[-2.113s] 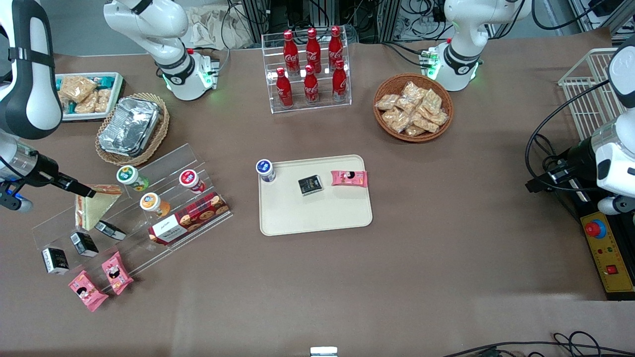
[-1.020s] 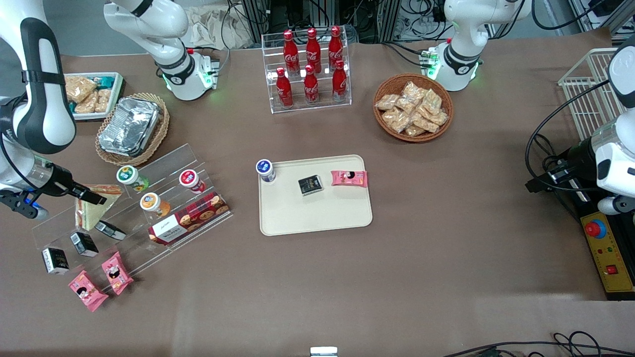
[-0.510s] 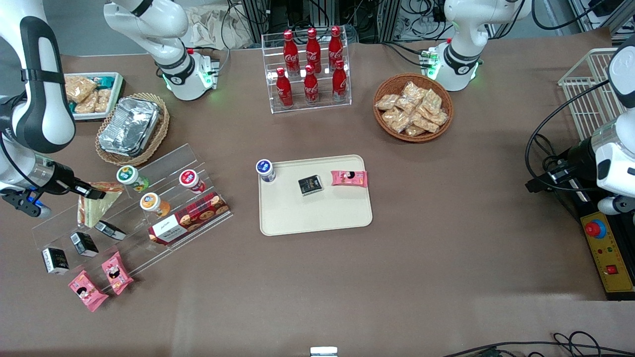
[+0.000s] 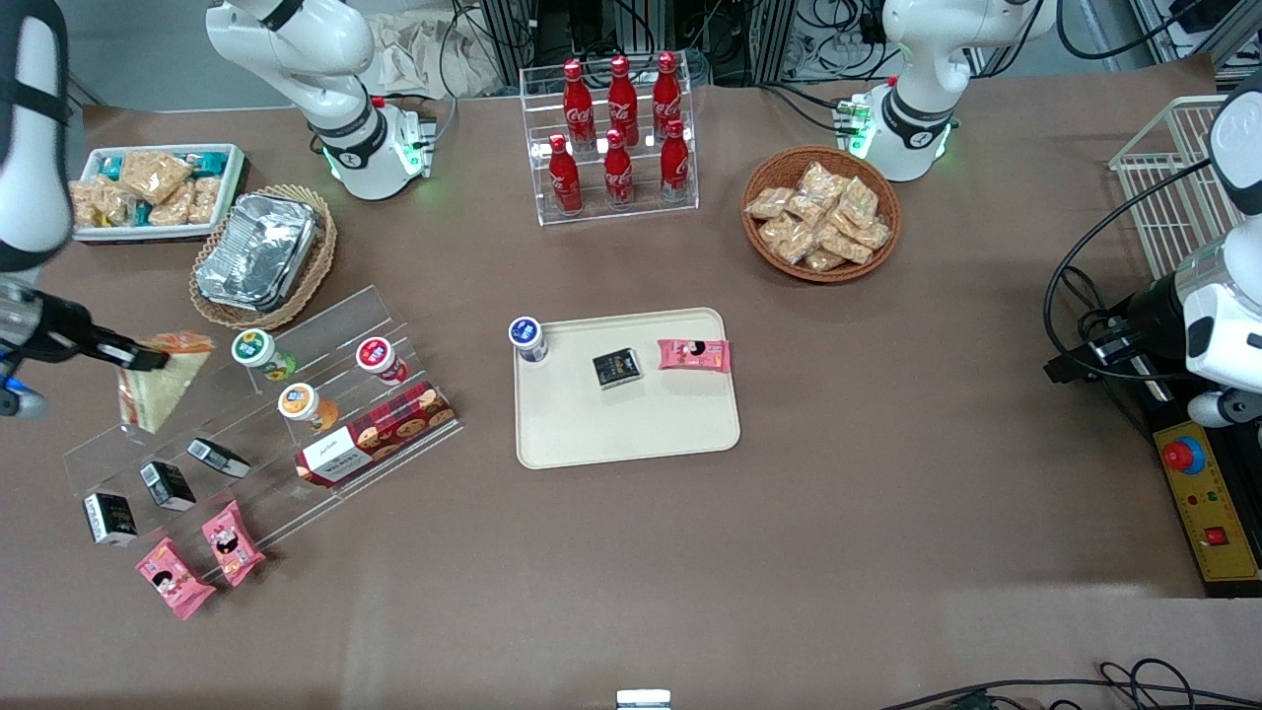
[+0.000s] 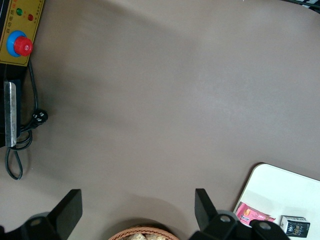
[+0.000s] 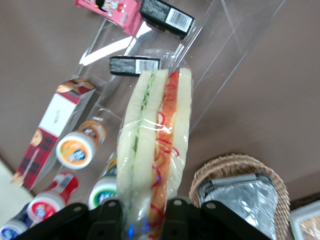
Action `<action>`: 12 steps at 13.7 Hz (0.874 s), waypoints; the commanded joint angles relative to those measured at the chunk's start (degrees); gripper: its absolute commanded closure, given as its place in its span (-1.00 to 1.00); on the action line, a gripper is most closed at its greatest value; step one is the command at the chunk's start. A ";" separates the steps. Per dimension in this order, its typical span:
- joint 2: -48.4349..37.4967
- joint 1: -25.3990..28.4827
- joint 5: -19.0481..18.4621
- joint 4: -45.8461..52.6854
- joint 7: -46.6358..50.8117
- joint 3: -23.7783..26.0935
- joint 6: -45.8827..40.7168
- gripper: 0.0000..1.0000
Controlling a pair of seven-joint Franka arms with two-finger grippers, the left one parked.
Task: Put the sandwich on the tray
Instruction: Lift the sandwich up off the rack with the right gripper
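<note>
Claw pinching sandwich, lifted above clear rack; tray apart.

Six red bottles stand in a clear rack. A basket holds snack bags near them.

Six cola bottles, four capped cups, four black cartons, three pink packets, one sandwich in one pincer
</note>
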 commanded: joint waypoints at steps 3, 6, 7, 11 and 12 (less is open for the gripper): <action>0.46 0.36 1.45 9.96 2.49 1.58 -12.10 1.00; 0.37 0.27 3.02 11.02 15.45 8.59 -12.47 1.00; 0.46 0.27 4.77 11.02 21.17 10.88 -12.12 1.00; 2.47 3.42 5.49 11.38 41.83 18.81 -7.56 1.00; 3.70 5.43 5.49 11.38 46.23 19.43 -5.54 1.00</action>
